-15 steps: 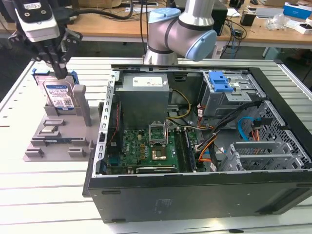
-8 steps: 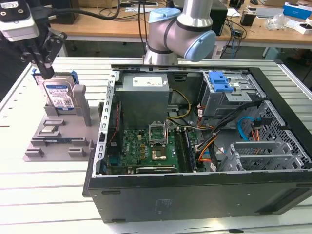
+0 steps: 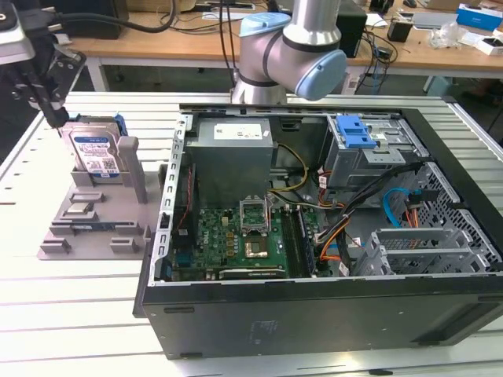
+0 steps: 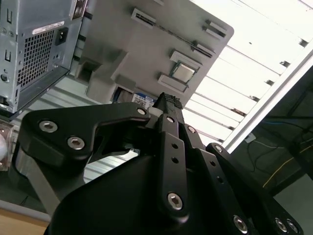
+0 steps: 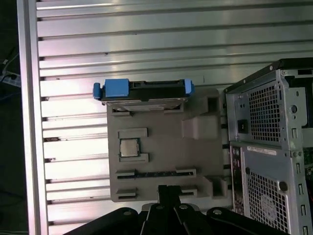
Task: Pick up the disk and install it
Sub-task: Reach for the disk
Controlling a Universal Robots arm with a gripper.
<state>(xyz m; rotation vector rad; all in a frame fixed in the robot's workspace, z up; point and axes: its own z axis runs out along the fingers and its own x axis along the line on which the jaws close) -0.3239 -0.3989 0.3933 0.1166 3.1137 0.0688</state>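
Note:
The disk (image 3: 94,155) stands on edge in a slot at the back of a grey fixture (image 3: 90,228), its white-and-blue label facing the camera and its blue carrier at the edges. In the first wrist view the disk (image 5: 144,91) appears edge-on along the fixture (image 5: 161,142). A strip of the disk's label (image 4: 143,99) peeks past the gripper in the second wrist view. My black gripper (image 3: 55,118) hangs just off the disk's upper corner on the exterior view's left, holding nothing. Its fingers (image 5: 168,190) look pressed together, as the gripper (image 4: 167,101) also appears there.
An open computer case (image 3: 314,314) lies to the exterior view's right of the fixture, with a grey power-supply box (image 3: 234,145), a motherboard (image 3: 236,236) and a blue latch piece (image 3: 357,129) inside. A processor chip (image 5: 128,147) rests on the fixture. The slatted bench (image 3: 78,314) surrounds everything.

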